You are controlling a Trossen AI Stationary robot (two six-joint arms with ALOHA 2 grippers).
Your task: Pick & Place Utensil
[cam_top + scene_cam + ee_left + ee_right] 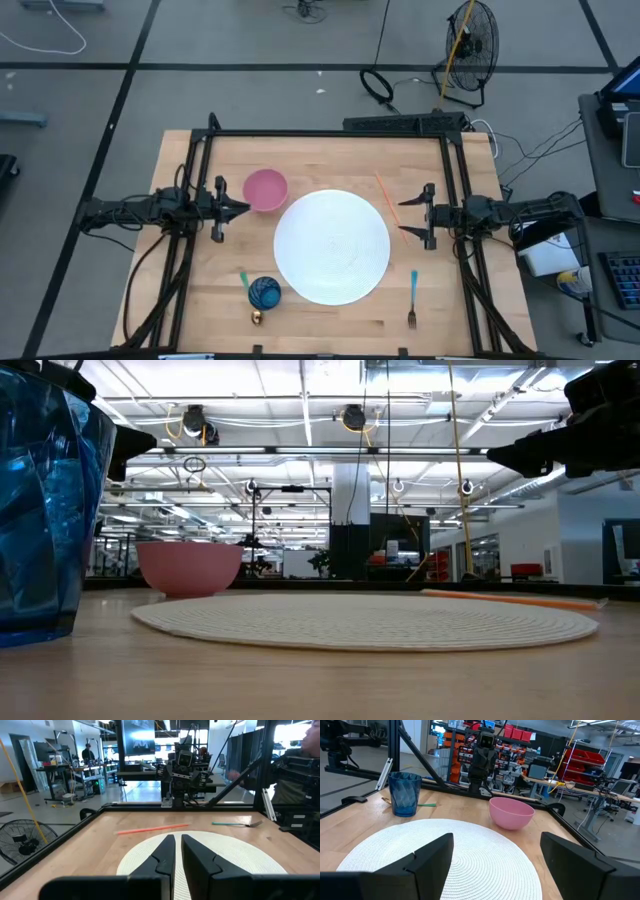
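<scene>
Fork (412, 299), teal-handled, lies on the bench (330, 312) at about five o'clock from the white round mat (332, 246), untouched. My right pincer (404, 217) hangs at the mat's three o'clock edge with fingers spread wide, nearest the fork, so I judge it the one to reach. My left pincer (245, 209) waits at nine o'clock beside the pink bowl (265, 189), fingers nearly together. Blue cup (264, 293) stands at seven o'clock; an orange straw (387, 200) lies near two o'clock.

Overhead view straight down, low view level across the table, wrist views facing, all sharing white placemat (332, 246).
</scene>
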